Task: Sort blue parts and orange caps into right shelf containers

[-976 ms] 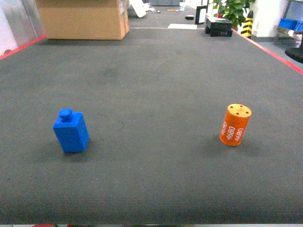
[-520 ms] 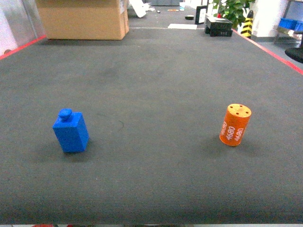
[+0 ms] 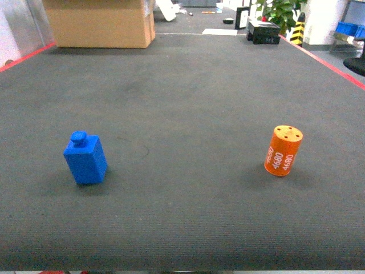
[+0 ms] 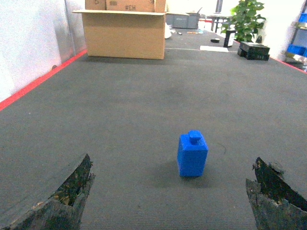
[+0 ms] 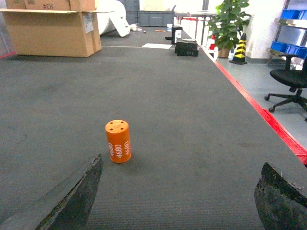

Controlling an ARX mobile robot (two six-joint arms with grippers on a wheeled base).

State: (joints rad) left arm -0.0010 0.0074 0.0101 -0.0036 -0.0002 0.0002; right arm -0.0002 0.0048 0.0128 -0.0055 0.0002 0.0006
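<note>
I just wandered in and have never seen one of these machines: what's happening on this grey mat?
Nothing is being held yet. A blue part and an orange cylinder stand upright and well apart on the grey mat. The left claw is open and pointed at the blue part from a distance, and the right claw is open facing the orange cylinder, which sits left of its centre. Blue crates sit on a shelf off to the right, and both pieces are still to be sorted.
</note>
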